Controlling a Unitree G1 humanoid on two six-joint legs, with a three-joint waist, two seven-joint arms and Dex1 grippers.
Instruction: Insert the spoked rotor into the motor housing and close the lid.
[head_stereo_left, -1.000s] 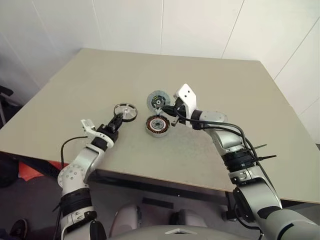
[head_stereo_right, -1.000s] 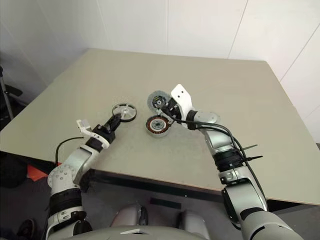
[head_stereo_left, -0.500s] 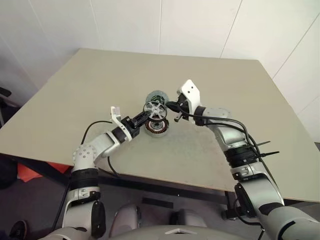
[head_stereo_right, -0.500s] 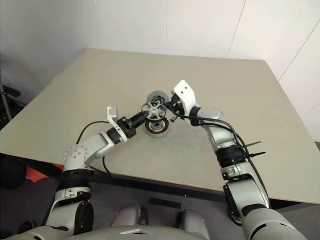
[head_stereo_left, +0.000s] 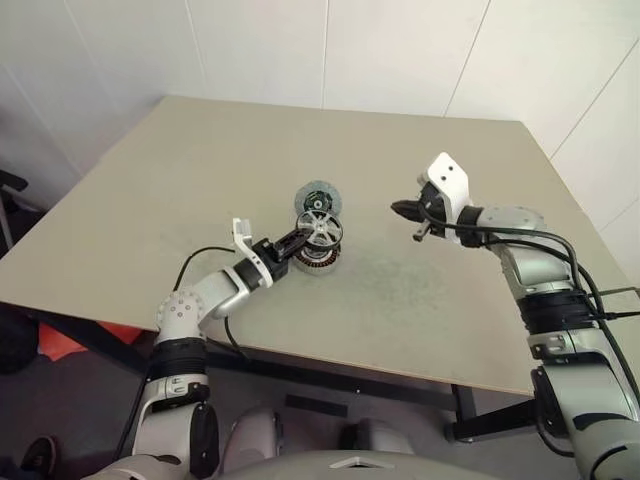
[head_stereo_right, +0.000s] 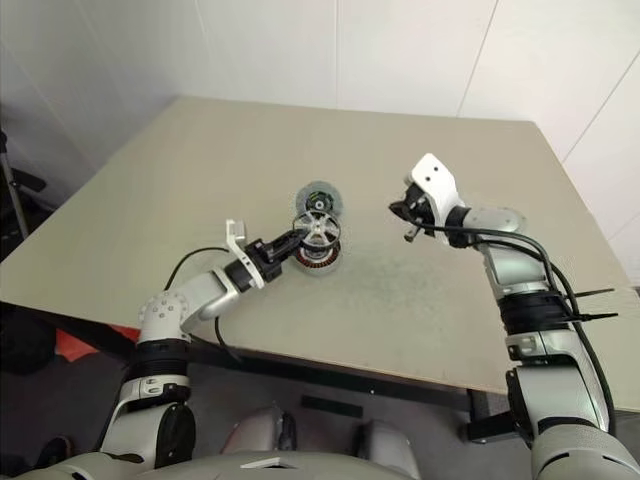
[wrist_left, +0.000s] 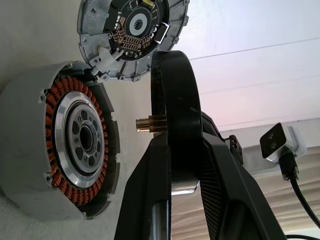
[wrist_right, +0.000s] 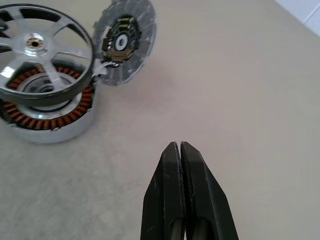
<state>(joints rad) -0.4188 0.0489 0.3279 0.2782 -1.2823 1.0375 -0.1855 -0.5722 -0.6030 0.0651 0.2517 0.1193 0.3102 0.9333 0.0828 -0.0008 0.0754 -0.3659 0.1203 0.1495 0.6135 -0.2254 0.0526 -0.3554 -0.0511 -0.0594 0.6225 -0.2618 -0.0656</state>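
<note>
My left gripper (head_stereo_left: 302, 238) is shut on the rim of the spoked rotor (head_stereo_left: 321, 228), a shiny silver disc with a dark rim. It holds the rotor roughly level just above the motor housing (head_stereo_left: 314, 257). The left wrist view has the rotor (wrist_left: 173, 90) edge-on beside the housing (wrist_left: 65, 160), whose copper windings ring a silver centre. The grey-blue lid (head_stereo_left: 318, 195) stands tilted up at the housing's far rim. My right gripper (head_stereo_left: 398, 209) is shut and empty, hovering over the table well to the right of the housing. Its closed fingers (wrist_right: 172, 165) point toward the parts.
The tan table (head_stereo_left: 200, 160) stretches wide on every side of the parts, with its front edge close to my arms. White walls stand behind it. A black cable loops from my left forearm (head_stereo_left: 195, 262).
My left gripper carried the rotor rightward from its spot on the table to just above the housing. My right gripper pulled away from the housing to the right.
</note>
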